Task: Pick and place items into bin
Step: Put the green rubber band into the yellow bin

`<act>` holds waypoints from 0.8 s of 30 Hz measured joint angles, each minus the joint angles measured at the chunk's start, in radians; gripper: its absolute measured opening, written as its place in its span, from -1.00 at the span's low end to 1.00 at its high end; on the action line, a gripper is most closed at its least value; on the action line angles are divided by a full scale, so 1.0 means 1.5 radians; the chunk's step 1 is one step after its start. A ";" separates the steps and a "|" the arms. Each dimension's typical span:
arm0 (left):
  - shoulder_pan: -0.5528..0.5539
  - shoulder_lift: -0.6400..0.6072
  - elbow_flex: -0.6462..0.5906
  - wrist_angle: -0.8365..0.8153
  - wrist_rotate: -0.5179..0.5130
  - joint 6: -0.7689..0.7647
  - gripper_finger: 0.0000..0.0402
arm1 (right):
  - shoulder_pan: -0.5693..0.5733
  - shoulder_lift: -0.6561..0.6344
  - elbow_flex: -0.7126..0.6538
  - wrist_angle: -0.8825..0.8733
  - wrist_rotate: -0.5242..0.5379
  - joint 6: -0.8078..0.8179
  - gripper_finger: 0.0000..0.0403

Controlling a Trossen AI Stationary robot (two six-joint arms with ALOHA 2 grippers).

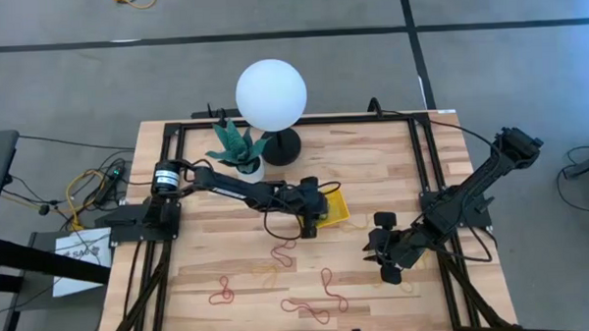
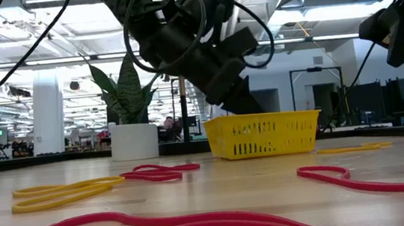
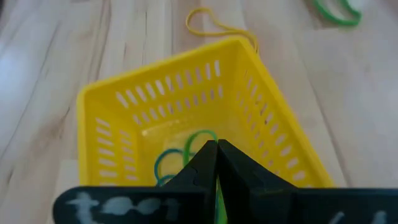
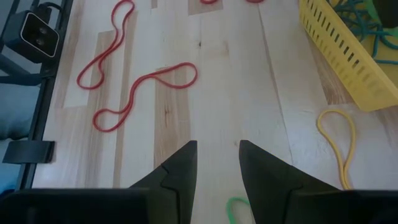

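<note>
— Left wrist view: what is your left gripper (image 3: 216, 155) hiding?
— I am pressing its fingers together over the yellow slotted bin (image 3: 124, 106), blocking part of the green loops (image 3: 186, 152) lying inside, low in the frame.
— And the right gripper (image 4: 217, 163)?
— I am holding it spread above bare wood; a green band (image 4: 235, 208) is showing between its fingers, cut off at the bottom edge, and thin red loops (image 4: 140, 93) are lying at upper left.

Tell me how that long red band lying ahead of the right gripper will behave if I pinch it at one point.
The long red band lies in a loose, kinked squiggle flat on the table, so it is probably floppy and would dangle from the right gripper. It looks thin, so likely very light. Lying so flat, it may slip under open fingers.
</note>
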 joint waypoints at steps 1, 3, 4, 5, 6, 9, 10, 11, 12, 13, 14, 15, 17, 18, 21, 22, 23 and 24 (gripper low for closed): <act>0.000 0.000 0.000 0.000 -0.001 0.000 -0.99 | 0.000 0.000 0.000 0.000 0.000 0.000 -0.44; 0.000 0.000 0.000 -0.009 -0.010 0.000 -0.96 | 0.000 0.000 0.000 -0.001 0.000 0.016 -0.44; 0.000 0.000 0.000 -0.009 -0.015 0.000 -0.94 | 0.000 0.000 0.000 -0.007 0.000 0.032 -0.44; 0.000 0.000 0.000 -0.008 -0.015 0.000 -0.91 | 0.000 0.000 0.000 -0.016 -0.001 0.048 -0.44; 0.000 0.000 0.000 -0.006 -0.015 0.001 -0.88 | 0.000 0.000 0.000 -0.028 -0.003 0.067 -0.44; 0.000 0.000 0.000 -0.007 -0.017 0.002 -0.76 | 0.001 0.000 0.000 -0.082 -0.016 0.141 -0.44; 0.000 0.000 0.000 -0.006 -0.017 0.002 -0.72 | 0.001 0.000 0.000 -0.105 -0.019 0.166 -0.44; 0.000 0.000 0.000 -0.006 -0.017 0.002 -0.67 | 0.002 0.000 0.000 -0.127 -0.020 0.189 -0.44; 0.000 0.000 0.000 -0.006 -0.017 0.002 -0.63 | 0.001 0.000 0.000 -0.149 -0.020 0.210 -0.44; 0.000 0.000 0.000 -0.004 -0.017 0.002 -0.59 | 0.001 0.000 0.000 -0.170 -0.021 0.229 -0.44; -0.001 0.000 0.000 0.001 -0.022 -0.007 -0.56 | 0.001 0.000 0.000 -0.188 -0.024 0.247 -0.44; -0.002 0.000 0.000 0.007 -0.027 -0.014 -0.53 | 0.001 0.000 0.000 -0.203 -0.031 0.263 -0.44; -0.003 0.000 0.011 -0.001 -0.028 -0.019 -0.49 | 0.000 0.000 0.000 -0.226 -0.043 0.287 -0.44; -0.003 0.000 0.019 -0.008 -0.023 -0.019 -0.48 | 0.000 0.000 0.000 -0.233 -0.048 0.295 -0.44; -0.006 0.000 0.054 -0.042 0.010 -0.010 -0.48 | 0.000 0.018 0.000 -0.243 -0.063 0.306 -0.44; -0.008 -0.002 0.071 -0.065 0.018 -0.005 -0.48 | 0.000 0.028 0.000 -0.248 -0.070 0.306 -0.44; -0.010 -0.005 0.088 -0.098 0.024 0.000 -0.47 | 0.000 0.040 0.000 -0.245 -0.080 0.306 -0.44; -0.013 -0.006 0.109 -0.130 0.025 0.009 -0.47 | 0.000 0.056 0.000 -0.242 -0.089 0.306 -0.44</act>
